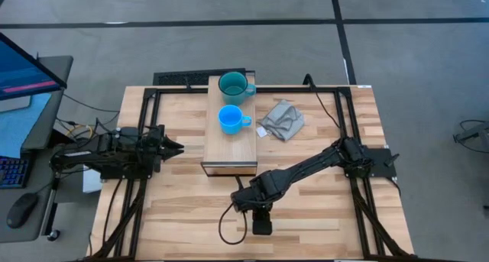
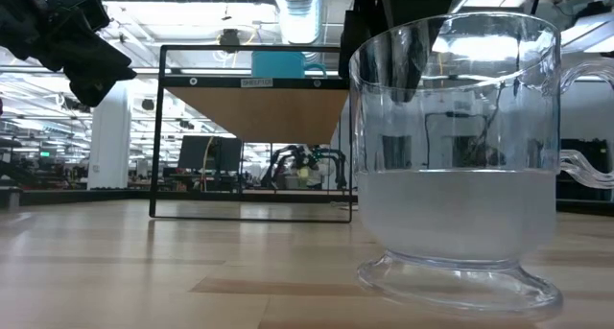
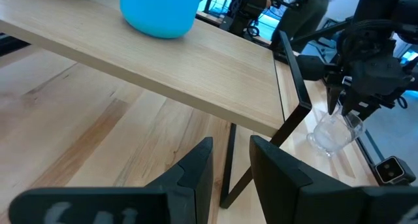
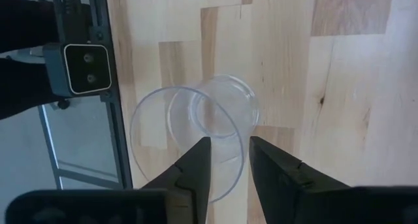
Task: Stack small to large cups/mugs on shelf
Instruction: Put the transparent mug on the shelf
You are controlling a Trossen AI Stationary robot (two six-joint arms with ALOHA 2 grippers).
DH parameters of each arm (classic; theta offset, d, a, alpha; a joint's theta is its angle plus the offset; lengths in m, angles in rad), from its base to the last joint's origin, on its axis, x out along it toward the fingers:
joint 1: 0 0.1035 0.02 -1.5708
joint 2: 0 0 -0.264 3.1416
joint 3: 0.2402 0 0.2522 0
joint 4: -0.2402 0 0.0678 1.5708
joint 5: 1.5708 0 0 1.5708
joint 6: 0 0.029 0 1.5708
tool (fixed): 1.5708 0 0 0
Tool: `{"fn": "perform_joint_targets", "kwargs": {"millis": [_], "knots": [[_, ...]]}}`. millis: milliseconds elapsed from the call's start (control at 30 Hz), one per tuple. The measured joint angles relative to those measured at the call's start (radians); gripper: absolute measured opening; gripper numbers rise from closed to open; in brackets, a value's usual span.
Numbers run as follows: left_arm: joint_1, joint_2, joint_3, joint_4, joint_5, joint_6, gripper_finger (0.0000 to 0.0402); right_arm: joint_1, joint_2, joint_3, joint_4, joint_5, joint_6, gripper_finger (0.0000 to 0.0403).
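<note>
The teal mug point(image 1: 233, 86) and the blue mug point(image 1: 231, 119) stand on the light wood shelf point(image 1: 231, 151), teal at its far end, blue mid-shelf. The clear glass cup point(image 2: 456, 195) stands upright on its foot on the table, in front of the shelf's near end. My right gripper point(image 1: 243, 203) reaches down onto it from above and hides it in the high view. My left gripper point(image 1: 177, 147) hovers part open to the left of the shelf, touching nothing. In the left wrist view the blue mug point(image 3: 160, 12) sits on the shelf point(image 3: 196, 74), with the glass cup point(image 3: 326, 134) farther off. My right gripper point(image 4: 230, 145) is part open over the glass cup's rim point(image 4: 239, 123), with one finger point(image 4: 196, 165) inside the cup and the other point(image 4: 271, 165) outside its wall. The fingers come from above, pointing down. The cup stands upright with its foot point(image 2: 460, 281) on the table.
A grey cloth point(image 1: 283, 121) lies on the table right of the shelf. A small black camera point(image 1: 262, 225) sits at the table's near edge, close to the cup. Black frame rails point(image 1: 145, 140) run along both table sides. A monitor and keyboard stand beyond the left edge.
</note>
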Motion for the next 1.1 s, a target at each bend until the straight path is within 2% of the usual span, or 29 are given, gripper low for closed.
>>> {"fn": "perform_joint_targets", "kwargs": {"millis": [733, 1100], "knots": [[0.000, 0.000, 0.000, 0.000, 0.000, 0.000, 0.0090, -0.007, 0.000, 0.000, 0.000, -0.001, 0.004, 0.0126], [0.000, 0.000, 0.000, 0.000, 0.000, 0.000, 0.0090, -0.006, 0.000, 0.000, 0.000, -0.006, 0.000, 0.0094]]}}
